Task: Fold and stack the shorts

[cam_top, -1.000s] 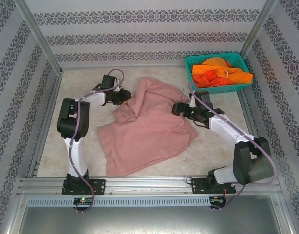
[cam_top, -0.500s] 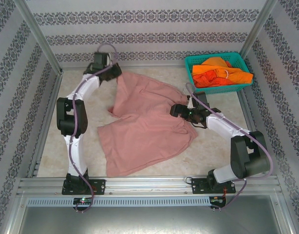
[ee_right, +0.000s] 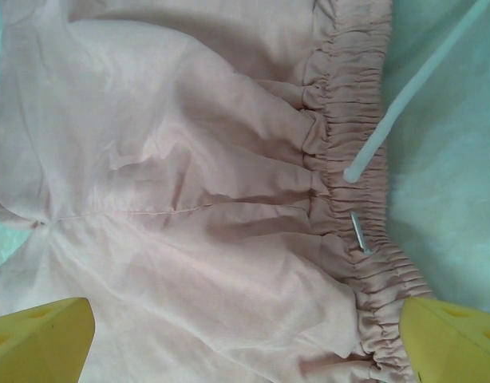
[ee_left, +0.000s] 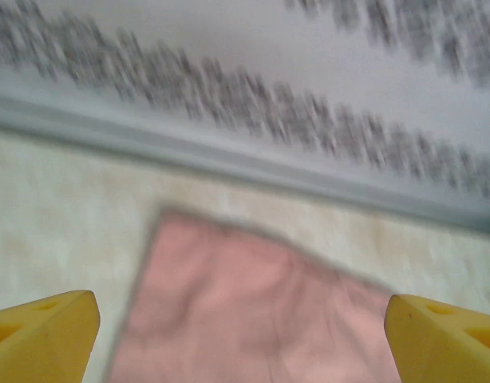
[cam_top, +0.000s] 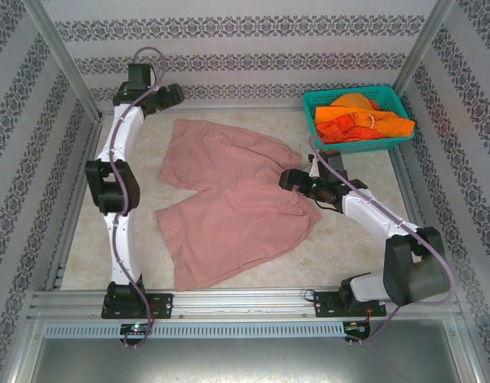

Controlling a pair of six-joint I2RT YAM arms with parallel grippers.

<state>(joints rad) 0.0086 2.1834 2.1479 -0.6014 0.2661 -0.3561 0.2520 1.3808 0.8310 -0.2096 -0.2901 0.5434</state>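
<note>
Lying spread flat mid-bench, pink shorts (cam_top: 237, 199) take up about a third of the bench (cam_top: 349, 247). Waistband is on the right side and both legs fan out to the left, one toward the far left and one toward the near left. Cloth is mostly smooth, with some wrinkles near the waist.

Left tool (cam_top: 171, 96) is up at the far-left corner by the patterned wall (cam_top: 245, 60), arm stretched long, just past the far leg's hem and off the cloth. In the left wrist view its yellow fingers (ee_left: 41, 335) are spread wide: released, nothing between them. A corner of the pink leg lies on the bench below. That view is blurred.

Right tool (cam_top: 289, 179) sits over the waist edge of the pink shorts. In the right wrist view its fingers (ee_right: 37, 335) are spread wide and released, gripping nothing. The tips do not touch the cloth. The gathered elastic waistband (ee_right: 365, 183) runs top to bottom on the right of that view. A white drawstring (ee_right: 420, 88) crosses it and ends on the band. Pale bench surface shows beyond the band.

Teal basket (cam_top: 353, 90) stands in the far-right corner, apart from the pink shorts. Orange shorts (cam_top: 365, 124) are heaped unfolded inside it, with a bit of white string showing on top.
</note>
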